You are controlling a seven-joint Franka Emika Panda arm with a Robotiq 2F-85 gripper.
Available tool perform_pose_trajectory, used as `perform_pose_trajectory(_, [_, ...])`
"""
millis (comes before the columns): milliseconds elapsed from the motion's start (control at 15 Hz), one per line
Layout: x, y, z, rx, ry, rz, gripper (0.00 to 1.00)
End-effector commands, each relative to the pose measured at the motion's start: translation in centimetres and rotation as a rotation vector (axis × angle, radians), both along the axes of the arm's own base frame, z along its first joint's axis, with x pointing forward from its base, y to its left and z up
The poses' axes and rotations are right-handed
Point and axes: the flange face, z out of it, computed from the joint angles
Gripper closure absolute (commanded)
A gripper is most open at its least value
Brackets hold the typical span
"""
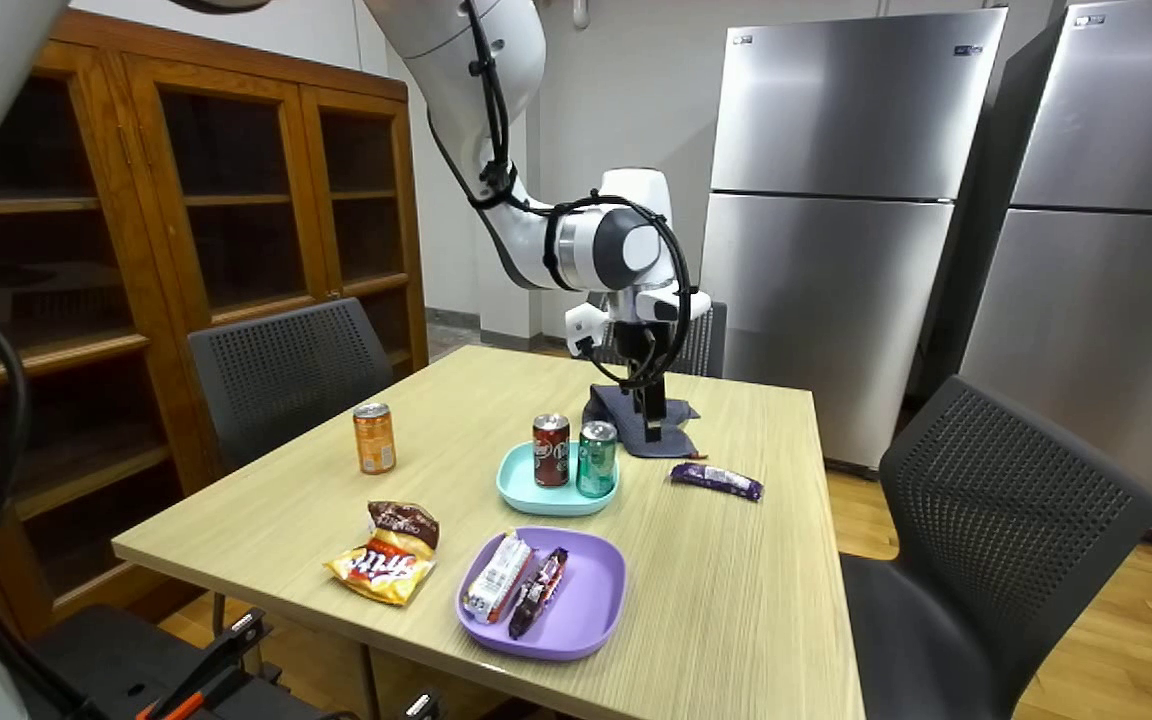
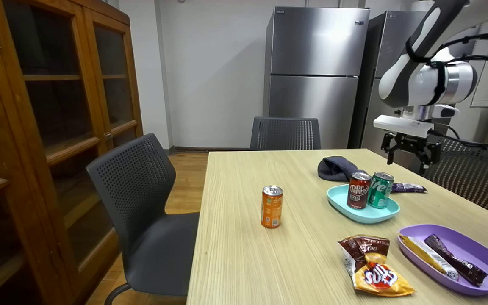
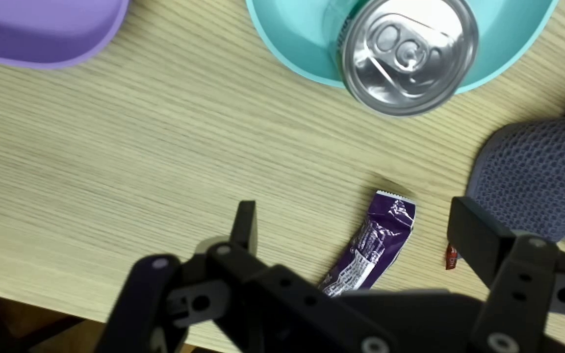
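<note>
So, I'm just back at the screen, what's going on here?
The robot's open gripper hangs above the table, holding nothing. In the wrist view its fingers stand spread, with a purple-wrapped bar showing between them; that bar lies on the table. A teal tray close by holds two upright cans, a dark red can and a green can. A purple tray holds two more wrapped bars. An orange can and a snack bag sit on the table.

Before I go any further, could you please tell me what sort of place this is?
It looks like a break room or shared kitchen, though I cannot be sure: two fridges stand beyond a table with chairs around it.
</note>
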Motion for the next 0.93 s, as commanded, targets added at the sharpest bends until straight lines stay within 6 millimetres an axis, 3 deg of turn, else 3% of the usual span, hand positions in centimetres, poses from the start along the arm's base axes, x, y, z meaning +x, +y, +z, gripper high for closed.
perform_pose_trajectory(0, [0.4,0.1,0.0,0.001,0.011,-0.037,0.0])
perform_pose_trajectory(400, [2.3,-0.8,-0.4,0.012,0.033,-0.262,0.0])
perform_pose_trajectory(867, [4.9,-2.7,-0.4,0.016,0.034,-0.389,0.0])
